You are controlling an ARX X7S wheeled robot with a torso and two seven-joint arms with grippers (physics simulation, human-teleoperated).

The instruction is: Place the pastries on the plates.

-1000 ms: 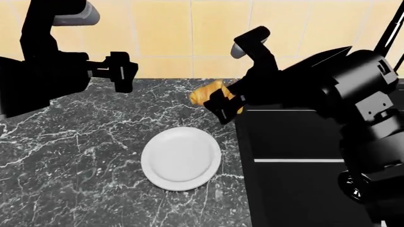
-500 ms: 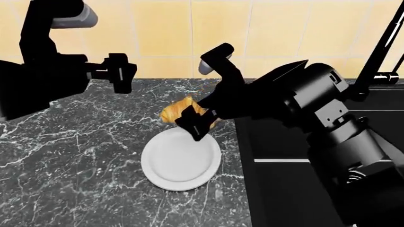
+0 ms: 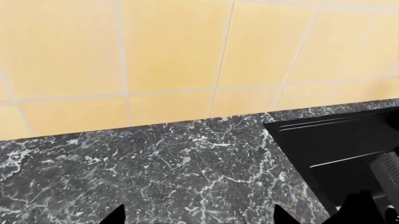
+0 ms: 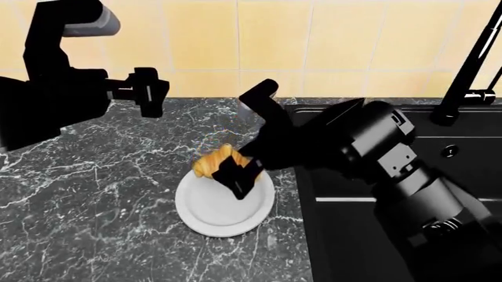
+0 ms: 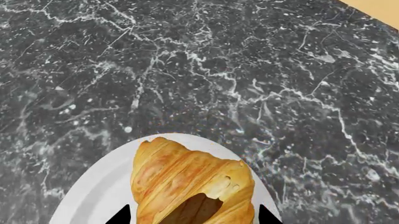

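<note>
Right hand (image 4: pixel 235 174): closed on the croissant (image 4: pixel 213 161), held over the far edge of the white plate (image 4: pixel 225 212).
White plate: on the marble worktop (image 4: pixel 94 200), just beside the black sink (image 4: pixel 392 176).
Left hand (image 4: pixel 149 91): raised near the tiled wall (image 4: pixel 274 35); fingertips apart, holding nothing.

Flaky, ridged croissant (image 5: pixel 187 186), smooth matt white plate (image 4: pixel 223 214), polished veined marble counter (image 4: pixel 94 194), glossy yellow tiles (image 3: pixel 174 51).

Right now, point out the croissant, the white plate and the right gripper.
croissant (image 5: pixel 187 177): right wrist view, middle of its ridged top.
white plate (image 4: pixel 223 220): head view, bare surface near the front rim.
right gripper (image 4: pixel 235 174): head view, between its fingertips, over the plate.
</note>
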